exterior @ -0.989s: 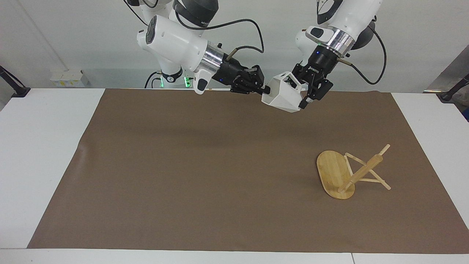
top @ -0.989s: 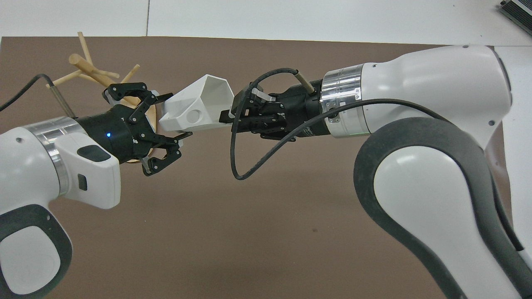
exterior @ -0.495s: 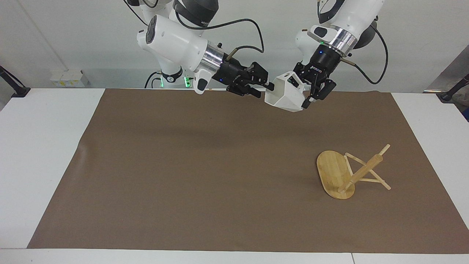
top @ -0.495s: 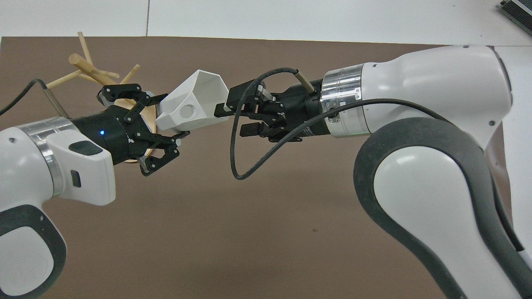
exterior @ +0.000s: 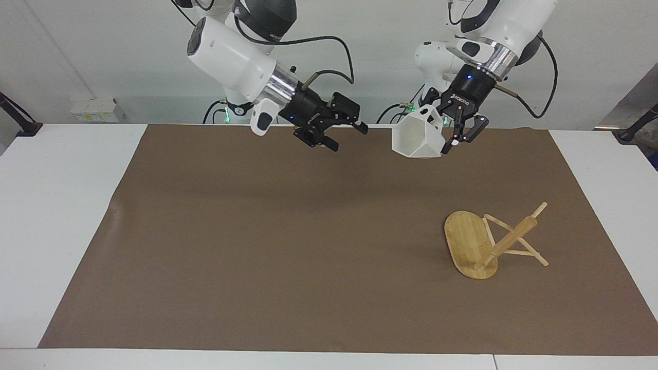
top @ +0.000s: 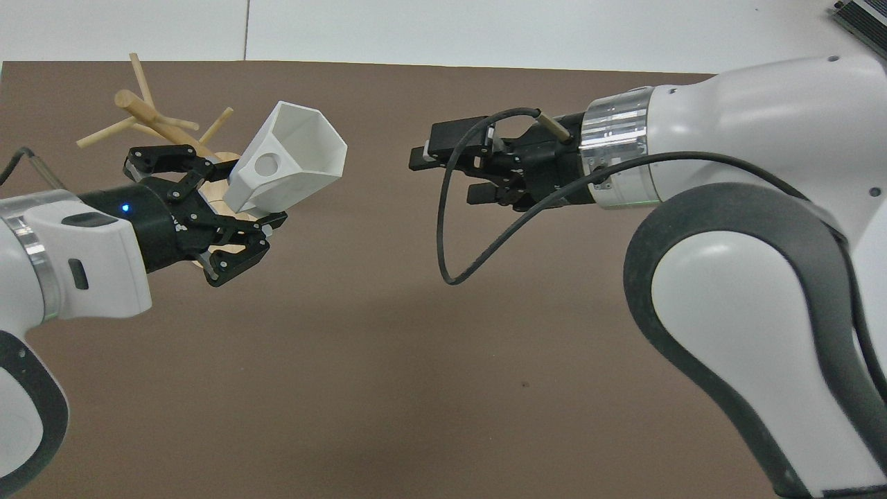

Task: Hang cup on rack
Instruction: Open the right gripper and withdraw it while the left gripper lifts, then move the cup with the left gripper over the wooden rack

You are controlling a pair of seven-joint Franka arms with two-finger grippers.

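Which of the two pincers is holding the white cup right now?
The left pincer, above the mat's edge nearest the robots, grips the cup. The right pincer hangs open and empty beside it.

It is a robotics lab: two white robot arms stand at a white table (exterior: 61, 216) with a brown paper mat (exterior: 288, 246), before bare white walls.

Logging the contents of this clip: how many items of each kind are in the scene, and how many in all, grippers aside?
White cup: 1, held up in the air
Bamboo rack: 1, standing upright on the brown mat
Brown mat: 1
Total: 3
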